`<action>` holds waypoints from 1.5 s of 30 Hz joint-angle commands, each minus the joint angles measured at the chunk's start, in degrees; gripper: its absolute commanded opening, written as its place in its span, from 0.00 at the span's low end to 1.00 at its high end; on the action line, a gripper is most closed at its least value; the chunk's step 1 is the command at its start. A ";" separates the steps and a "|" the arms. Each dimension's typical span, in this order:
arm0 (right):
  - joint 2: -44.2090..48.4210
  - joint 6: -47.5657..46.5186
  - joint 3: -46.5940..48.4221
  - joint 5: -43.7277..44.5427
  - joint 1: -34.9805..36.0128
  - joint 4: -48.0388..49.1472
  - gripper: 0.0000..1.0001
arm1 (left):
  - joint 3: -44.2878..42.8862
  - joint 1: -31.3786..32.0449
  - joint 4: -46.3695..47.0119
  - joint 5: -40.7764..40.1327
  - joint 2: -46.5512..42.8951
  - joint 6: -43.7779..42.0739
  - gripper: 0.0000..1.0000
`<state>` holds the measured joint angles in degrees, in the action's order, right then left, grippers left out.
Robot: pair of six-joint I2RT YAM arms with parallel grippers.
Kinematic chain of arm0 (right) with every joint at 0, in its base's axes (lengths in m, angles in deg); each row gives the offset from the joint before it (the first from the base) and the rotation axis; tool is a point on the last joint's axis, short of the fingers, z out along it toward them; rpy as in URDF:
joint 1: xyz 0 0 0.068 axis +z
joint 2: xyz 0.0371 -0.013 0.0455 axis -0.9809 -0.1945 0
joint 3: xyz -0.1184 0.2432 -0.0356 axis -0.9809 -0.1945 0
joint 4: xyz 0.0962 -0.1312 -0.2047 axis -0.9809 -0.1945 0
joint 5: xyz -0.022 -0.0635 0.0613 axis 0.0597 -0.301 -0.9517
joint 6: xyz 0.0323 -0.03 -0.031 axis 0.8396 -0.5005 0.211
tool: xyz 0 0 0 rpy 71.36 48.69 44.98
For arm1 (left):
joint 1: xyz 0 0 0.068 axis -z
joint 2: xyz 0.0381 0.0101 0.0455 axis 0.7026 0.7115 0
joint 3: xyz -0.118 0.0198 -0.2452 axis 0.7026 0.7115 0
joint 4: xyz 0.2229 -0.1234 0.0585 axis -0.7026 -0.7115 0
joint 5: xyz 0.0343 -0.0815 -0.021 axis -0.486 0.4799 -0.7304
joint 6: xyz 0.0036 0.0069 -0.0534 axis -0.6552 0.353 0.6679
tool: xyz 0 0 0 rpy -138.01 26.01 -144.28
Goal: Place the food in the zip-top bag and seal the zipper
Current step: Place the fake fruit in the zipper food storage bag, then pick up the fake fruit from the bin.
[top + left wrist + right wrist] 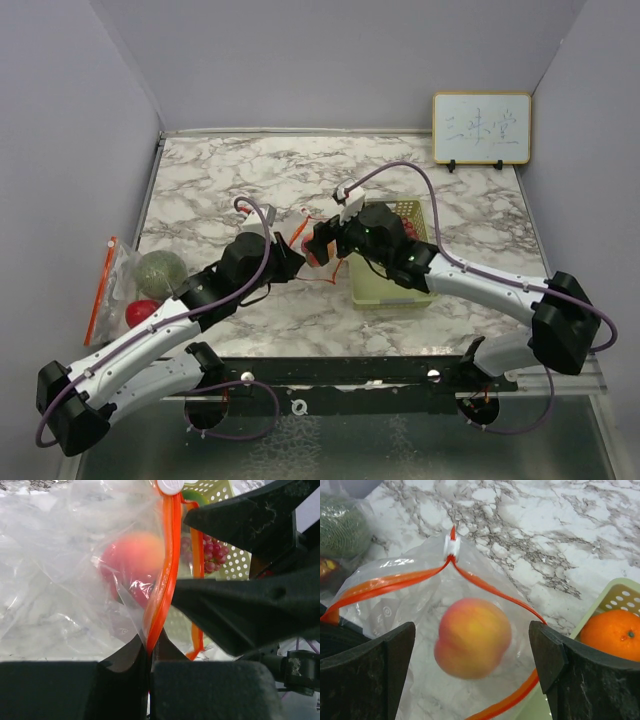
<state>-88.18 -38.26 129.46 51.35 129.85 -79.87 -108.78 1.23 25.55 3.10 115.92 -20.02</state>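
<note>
Right end effector [470,632] hangs with its fingers spread wide, gripping nothing. The peach [132,562] sits straight below it, between the two fingers and inside the mouth of the zip-top bag [395,615]. It looks blurred in the right wrist view, so I judge it is in free fall or only just settling.

Left end effector [150,652] is clenched on the orange zipper strip [167,555], holding one lip of the bag up. The mouth's long axis runs out from the white slider [451,545] at one end.

So where's the next piece? The orange [612,635] lies in the tray [620,592], just beside the right end effector on its outer side, with the grapes [210,555] also in there. The right arm is plainly the nearer one, and the left is busy with the bag.

The melon [160,272] and a red fruit [140,312] lie close together at the left edge of the table [545,520].
</note>
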 commanded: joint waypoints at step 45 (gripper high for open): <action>-11.81 4.57 0.41 4.99 -25.14 -9.32 0.26 | 2.81 -0.25 3.13 -5.62 -1.25 -1.57 0.00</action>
<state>-104.77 -33.48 130.95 57.97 104.45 -88.56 -106.16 1.18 27.69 -1.49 114.32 -21.22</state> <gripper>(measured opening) 0.606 0.012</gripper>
